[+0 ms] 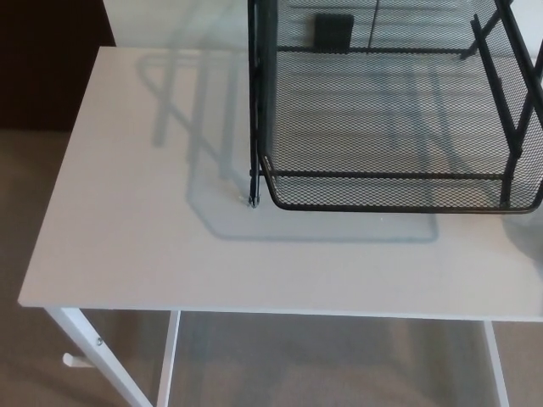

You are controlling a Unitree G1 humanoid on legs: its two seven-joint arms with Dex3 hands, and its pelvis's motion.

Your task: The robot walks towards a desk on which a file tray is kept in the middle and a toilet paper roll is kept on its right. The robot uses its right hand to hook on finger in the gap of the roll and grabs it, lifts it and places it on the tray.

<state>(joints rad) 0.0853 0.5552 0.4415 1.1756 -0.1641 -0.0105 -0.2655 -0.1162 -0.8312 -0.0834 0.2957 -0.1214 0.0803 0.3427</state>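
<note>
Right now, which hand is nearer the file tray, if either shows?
Cannot tell: neither hand shows. Only the file tray on the white desk is in view.

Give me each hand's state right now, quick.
Left hand: not in view.
Right hand: not in view.

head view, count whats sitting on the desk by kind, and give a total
black mesh file tray: 1
toilet paper roll: 0 in view
total on the white desk: 1
A small dark shape seen through the mesh is not counted; I cannot tell what it is or whether it is on the desk.
</note>
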